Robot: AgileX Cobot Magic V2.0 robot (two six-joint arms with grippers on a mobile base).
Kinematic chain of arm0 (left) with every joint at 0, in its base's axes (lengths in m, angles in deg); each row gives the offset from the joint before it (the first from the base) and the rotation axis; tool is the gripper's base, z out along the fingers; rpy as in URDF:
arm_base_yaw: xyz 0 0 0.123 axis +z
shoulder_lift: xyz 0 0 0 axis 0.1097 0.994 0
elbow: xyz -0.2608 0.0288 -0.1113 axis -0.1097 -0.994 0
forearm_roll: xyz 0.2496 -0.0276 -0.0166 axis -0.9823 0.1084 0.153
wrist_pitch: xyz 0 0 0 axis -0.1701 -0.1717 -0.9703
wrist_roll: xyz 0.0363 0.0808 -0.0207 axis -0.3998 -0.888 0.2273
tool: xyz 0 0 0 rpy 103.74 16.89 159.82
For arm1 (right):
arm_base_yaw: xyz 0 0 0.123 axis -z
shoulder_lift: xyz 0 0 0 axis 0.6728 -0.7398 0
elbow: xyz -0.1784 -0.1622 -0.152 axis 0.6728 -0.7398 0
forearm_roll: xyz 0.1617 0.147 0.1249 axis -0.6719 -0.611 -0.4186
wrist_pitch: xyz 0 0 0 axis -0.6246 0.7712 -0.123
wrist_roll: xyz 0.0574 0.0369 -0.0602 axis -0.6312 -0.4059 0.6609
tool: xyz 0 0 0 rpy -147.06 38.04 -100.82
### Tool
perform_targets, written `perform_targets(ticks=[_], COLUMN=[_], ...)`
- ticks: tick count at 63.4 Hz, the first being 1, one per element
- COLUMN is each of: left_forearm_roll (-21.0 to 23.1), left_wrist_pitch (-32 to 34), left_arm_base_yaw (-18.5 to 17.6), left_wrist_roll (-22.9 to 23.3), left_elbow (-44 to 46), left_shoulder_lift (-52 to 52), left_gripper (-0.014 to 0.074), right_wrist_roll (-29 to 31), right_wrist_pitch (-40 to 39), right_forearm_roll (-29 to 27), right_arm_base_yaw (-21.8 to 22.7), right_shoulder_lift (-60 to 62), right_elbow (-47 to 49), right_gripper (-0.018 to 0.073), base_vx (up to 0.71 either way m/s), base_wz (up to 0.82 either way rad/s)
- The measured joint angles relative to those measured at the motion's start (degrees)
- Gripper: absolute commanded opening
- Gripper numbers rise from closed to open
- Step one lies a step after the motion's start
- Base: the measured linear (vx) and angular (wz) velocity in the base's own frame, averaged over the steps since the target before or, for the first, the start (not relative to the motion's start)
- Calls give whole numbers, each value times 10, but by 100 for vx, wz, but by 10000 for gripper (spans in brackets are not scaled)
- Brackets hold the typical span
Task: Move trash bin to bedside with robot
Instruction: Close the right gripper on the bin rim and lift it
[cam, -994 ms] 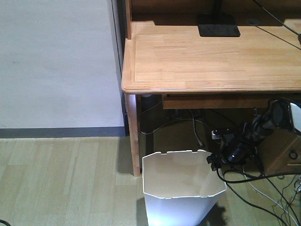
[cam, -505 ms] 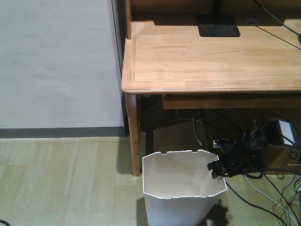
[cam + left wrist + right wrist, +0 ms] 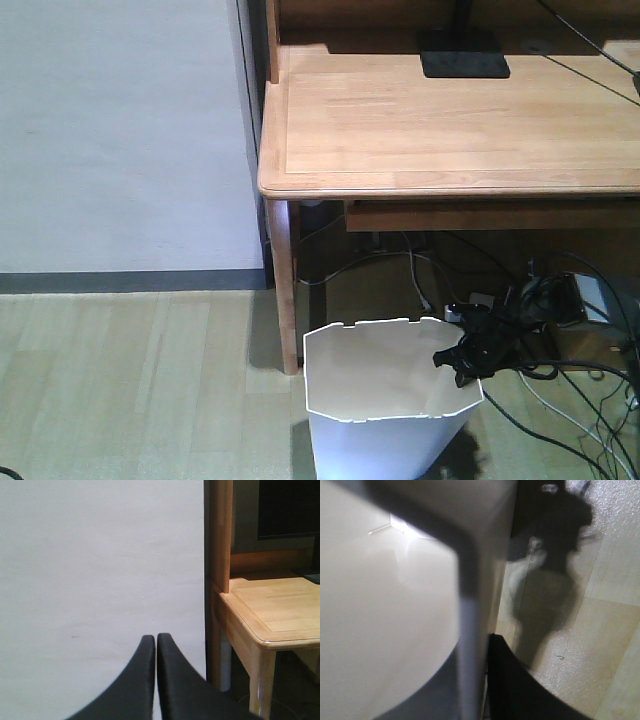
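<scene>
Upright white trash bin [image 3: 385,446], cream inside

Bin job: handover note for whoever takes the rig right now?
Left gripper: shut, empty, facing the room wall beside the desk.
Right gripper: straddles the bin's right rim, fingers against its side inside and out; looks clamped.
Bin: upright on the floor by the desk leg.
Done: grip on rim.
Left: move bin to the bed, which no view shows.
</scene>
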Motion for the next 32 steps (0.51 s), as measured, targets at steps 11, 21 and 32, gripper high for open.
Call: perform_targets(ticks=[11, 21, 32], left_forearm_roll=[0, 0, 0], left_wrist_pitch=[0, 0, 0], left_arm_base_yaw=[0, 0, 0], left_wrist_roll=[0, 0, 0], left_elbow=[0, 0, 0], left_shoulder_lift=[0, 0, 0], left_gripper=[-6, -6, -6], right_wrist_roll=[52, 122, 214], right_wrist_pitch=[8, -23, -97], right_forearm_roll=[-53, -125, -233], right_arm_base_yaw=[13, 22, 21], right_shoulder_lift=[12, 70, 165], right_elbow=[-9, -86, -219], right_gripper=[-3, -3, -3], base_vx=[0, 0, 0], base_wz=[0, 0, 0])
